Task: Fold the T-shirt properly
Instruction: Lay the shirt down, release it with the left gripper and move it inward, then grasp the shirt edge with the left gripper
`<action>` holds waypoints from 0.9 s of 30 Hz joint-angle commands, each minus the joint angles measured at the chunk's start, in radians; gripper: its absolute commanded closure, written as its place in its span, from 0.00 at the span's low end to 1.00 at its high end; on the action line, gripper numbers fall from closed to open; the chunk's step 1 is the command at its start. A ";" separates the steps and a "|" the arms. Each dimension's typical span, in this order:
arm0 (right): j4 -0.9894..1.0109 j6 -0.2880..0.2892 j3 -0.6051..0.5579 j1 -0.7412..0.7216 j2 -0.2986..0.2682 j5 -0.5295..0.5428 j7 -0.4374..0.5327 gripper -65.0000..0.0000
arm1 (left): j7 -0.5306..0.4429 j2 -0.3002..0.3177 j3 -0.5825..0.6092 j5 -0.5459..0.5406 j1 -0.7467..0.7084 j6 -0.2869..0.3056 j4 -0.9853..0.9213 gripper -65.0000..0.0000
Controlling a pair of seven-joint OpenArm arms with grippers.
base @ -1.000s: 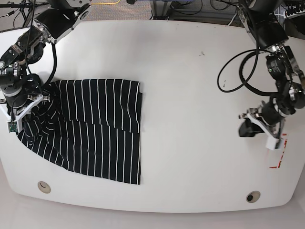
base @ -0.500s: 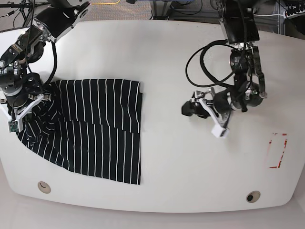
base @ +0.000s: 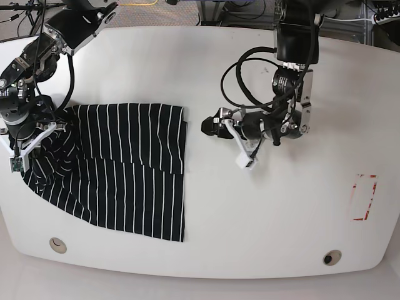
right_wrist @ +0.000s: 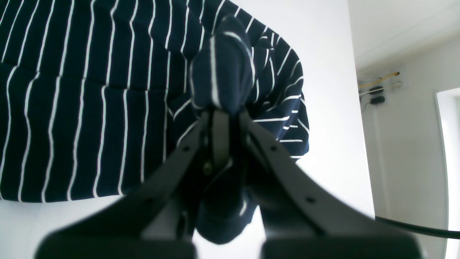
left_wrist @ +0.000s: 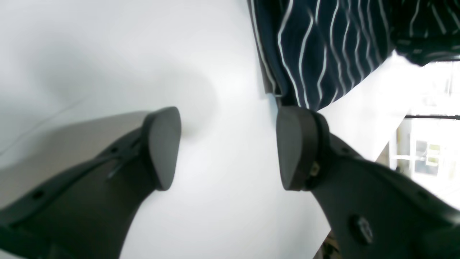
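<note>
The T-shirt (base: 125, 175), black with thin white stripes, lies partly folded on the left of the white table (base: 262, 212). My right gripper (base: 57, 127) is at its left edge, shut on a bunched fold of the fabric (right_wrist: 221, 79). In the right wrist view the right gripper (right_wrist: 219, 120) pinches that fold above the flat T-shirt (right_wrist: 90, 108). My left gripper (base: 208, 127) hovers just right of the shirt's right edge, open and holding nothing. In the left wrist view the left gripper (left_wrist: 226, 147) has its pads (left_wrist: 161, 147) wide apart over bare table, with the T-shirt (left_wrist: 323, 46) edge just ahead.
A red tape outline (base: 364, 197) marks the table's right side. Two round holes (base: 57, 244) (base: 332, 257) sit near the front edge. Black cables (base: 250, 87) loop off the left arm above the table's middle.
The left arm has swept from the table's right side across to just beside the shirt's right edge, and its jaws have opened. The right gripper has kept its hold in place.
</note>
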State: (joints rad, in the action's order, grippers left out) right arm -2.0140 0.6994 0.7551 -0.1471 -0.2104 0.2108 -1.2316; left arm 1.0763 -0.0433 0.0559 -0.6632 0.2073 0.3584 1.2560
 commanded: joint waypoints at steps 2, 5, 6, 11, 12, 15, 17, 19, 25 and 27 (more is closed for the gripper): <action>-0.017 -0.001 0.004 -0.013 -0.017 0.009 0.025 1.00 | -0.054 -0.036 0.028 -0.026 0.045 0.004 -0.048 0.40; -0.017 -0.001 0.004 -0.012 -0.017 0.009 0.025 1.00 | -0.107 -0.039 0.057 -0.028 0.068 0.004 -0.108 0.40; -0.017 -0.001 0.004 -0.012 -0.017 0.009 0.025 1.00 | -0.123 -0.040 0.069 -0.031 0.074 0.004 -0.126 0.40; -0.017 -0.001 0.004 -0.010 -0.017 0.009 0.025 1.00 | -0.192 -0.080 0.135 -0.034 0.120 0.004 -0.250 0.40; -0.017 -0.001 0.005 -0.010 -0.017 0.009 0.025 1.00 | -0.203 -0.088 0.141 -0.034 0.126 0.004 -0.273 0.40; -0.017 -0.001 0.011 -0.010 -0.017 0.009 0.025 1.00 | -0.241 -0.112 0.158 -0.033 0.140 0.004 -0.335 0.40; -0.017 -0.001 0.022 -0.010 -0.014 0.009 0.025 1.00 | -0.262 -0.114 0.169 -0.031 0.146 0.004 -0.358 0.40; -0.015 -0.001 0.031 -0.015 -0.014 0.009 0.025 1.00 | -0.284 -0.114 0.187 -0.031 0.152 0.004 -0.379 0.40; -0.015 -0.001 0.033 -0.015 -0.017 0.009 0.025 1.00 | -0.304 -0.114 0.229 -0.036 0.163 0.004 -0.410 0.40; -0.015 -0.001 0.033 -0.013 -0.017 0.009 0.025 1.00 | -0.304 -0.114 0.230 -0.036 0.163 0.004 -0.410 0.40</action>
State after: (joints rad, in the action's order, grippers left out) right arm -2.0140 0.6991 0.7841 -0.1444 -0.2100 0.2123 -1.2316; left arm 0.7563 -0.1570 0.2825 -0.7452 0.3611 0.3878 0.8471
